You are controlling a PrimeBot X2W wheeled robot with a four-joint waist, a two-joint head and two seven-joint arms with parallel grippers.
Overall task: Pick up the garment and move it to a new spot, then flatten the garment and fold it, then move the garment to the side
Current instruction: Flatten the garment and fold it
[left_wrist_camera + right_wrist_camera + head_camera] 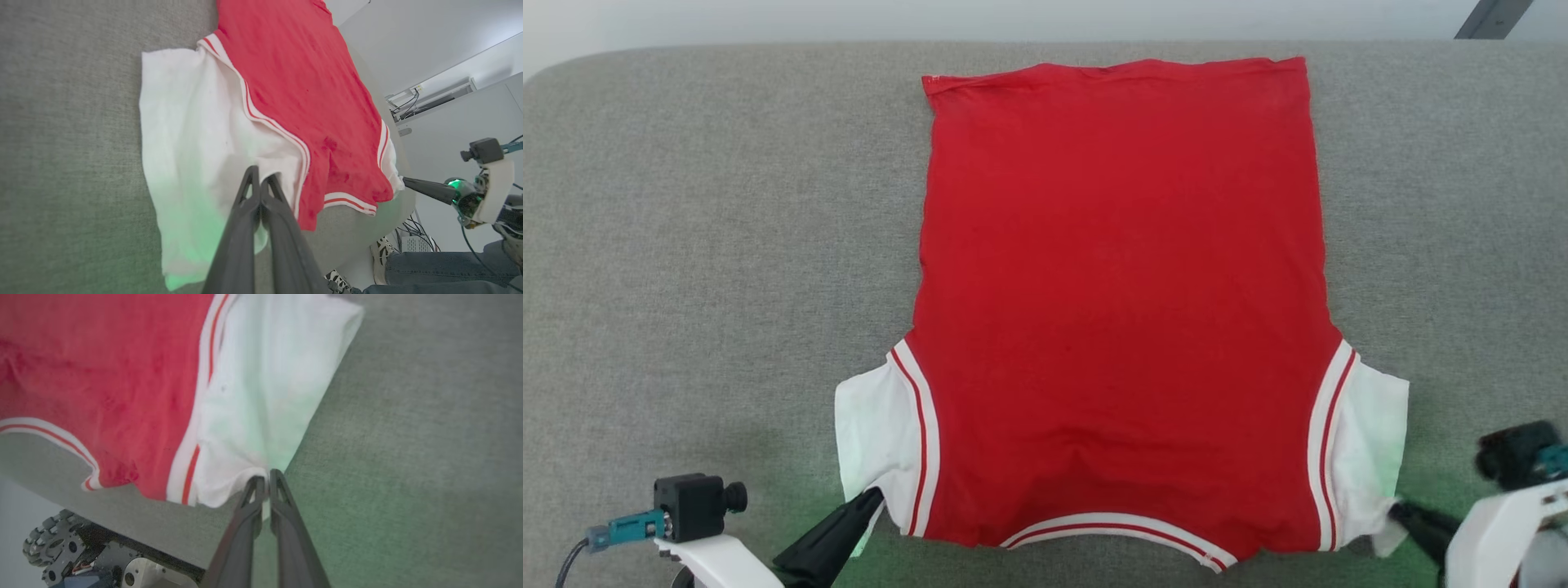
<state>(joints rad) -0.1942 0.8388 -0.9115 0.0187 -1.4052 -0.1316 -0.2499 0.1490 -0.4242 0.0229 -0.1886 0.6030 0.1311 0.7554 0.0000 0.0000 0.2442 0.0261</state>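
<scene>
Garment (1119,310); sleeve corner (894,508) under left claw (874,494)

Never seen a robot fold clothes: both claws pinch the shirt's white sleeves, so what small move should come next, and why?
Probably lift both sleeve corners slightly to start a fold. The garment lies flat on the grey surface, and the left gripper and right gripper are each shut on a white sleeve.

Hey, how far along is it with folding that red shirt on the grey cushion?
Done: the red short-sleeved shirt lies spread flat on the grey fabric surface. In hand: left jaws are closed on its left white sleeve, right jaws on the right white sleeve. Left: no fold is made yet, and it sits mid-surface, not aside.
</scene>
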